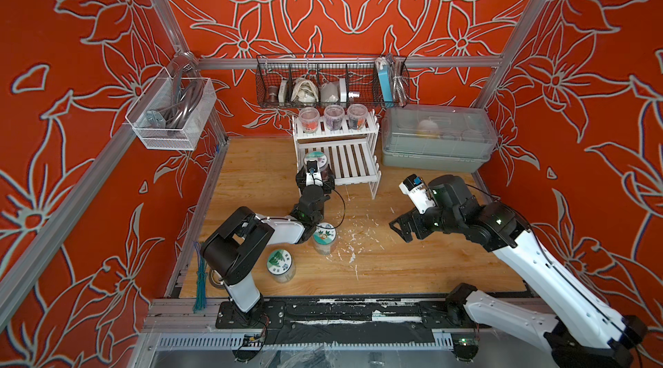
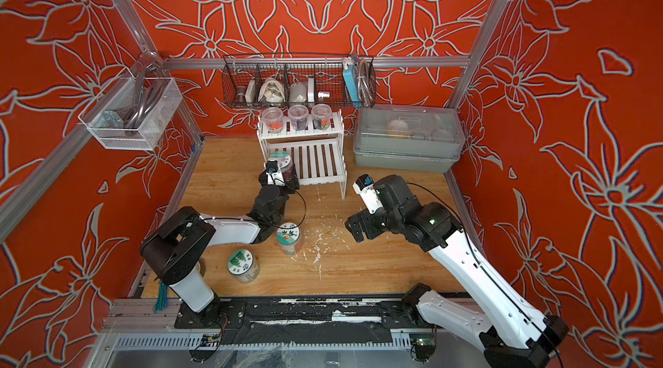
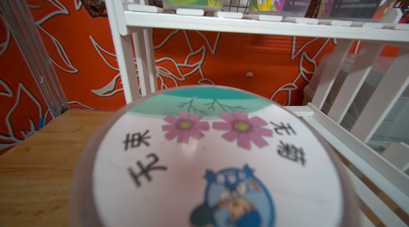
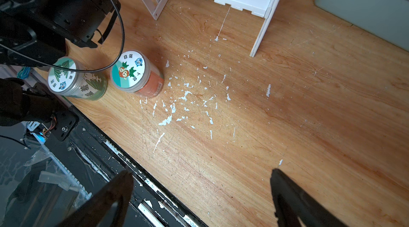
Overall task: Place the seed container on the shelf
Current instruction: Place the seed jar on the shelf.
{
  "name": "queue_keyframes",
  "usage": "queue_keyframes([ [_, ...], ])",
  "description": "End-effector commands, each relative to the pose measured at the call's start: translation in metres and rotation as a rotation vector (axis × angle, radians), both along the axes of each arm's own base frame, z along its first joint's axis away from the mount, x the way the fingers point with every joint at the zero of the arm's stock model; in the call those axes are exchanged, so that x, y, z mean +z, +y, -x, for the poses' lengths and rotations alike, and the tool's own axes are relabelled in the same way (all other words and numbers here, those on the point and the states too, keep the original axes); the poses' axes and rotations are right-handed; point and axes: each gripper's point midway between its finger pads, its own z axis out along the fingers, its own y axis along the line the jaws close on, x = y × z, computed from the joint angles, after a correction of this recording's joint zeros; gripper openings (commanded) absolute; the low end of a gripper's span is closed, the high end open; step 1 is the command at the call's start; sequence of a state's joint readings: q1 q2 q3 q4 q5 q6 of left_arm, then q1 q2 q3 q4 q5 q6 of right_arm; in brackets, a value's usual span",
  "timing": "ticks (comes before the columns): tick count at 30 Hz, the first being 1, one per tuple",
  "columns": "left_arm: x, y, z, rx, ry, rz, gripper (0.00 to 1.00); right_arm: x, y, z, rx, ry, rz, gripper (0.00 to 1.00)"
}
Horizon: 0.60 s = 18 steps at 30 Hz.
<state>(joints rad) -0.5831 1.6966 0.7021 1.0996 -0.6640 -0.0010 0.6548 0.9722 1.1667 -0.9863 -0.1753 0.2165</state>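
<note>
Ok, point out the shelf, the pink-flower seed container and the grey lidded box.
shelf (image 1: 337,135): in a top view, on the front rail of its upper tier.
pink-flower seed container (image 3: 212,152): in the left wrist view, on the middle of its lid.
grey lidded box (image 1: 430,162): in a top view, on the front wall of its base.

seed container (image 1: 317,160) upright, flowered lid; at lower tier's left edge of shelf (image 1: 358,179)
</note>
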Motion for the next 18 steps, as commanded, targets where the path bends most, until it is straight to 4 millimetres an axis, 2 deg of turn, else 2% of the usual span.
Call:
queue_keyframes([
  [1, 0.011, 0.011, -0.007, 0.046, -0.03, 0.032, 0.84, 0.0, 0.0, 0.0, 0.013, -0.004, 0.004, 0.99],
  [6, 0.006, 0.017, -0.013, 0.058, -0.012, 0.045, 0.85, 0.0, 0.0, -0.001, 0.011, -0.002, 0.001, 0.99],
  [18, -0.007, 0.015, -0.022, 0.066, 0.02, 0.043, 0.89, -0.001, 0.0, 0.0, 0.015, 0.007, -0.006, 1.0],
])
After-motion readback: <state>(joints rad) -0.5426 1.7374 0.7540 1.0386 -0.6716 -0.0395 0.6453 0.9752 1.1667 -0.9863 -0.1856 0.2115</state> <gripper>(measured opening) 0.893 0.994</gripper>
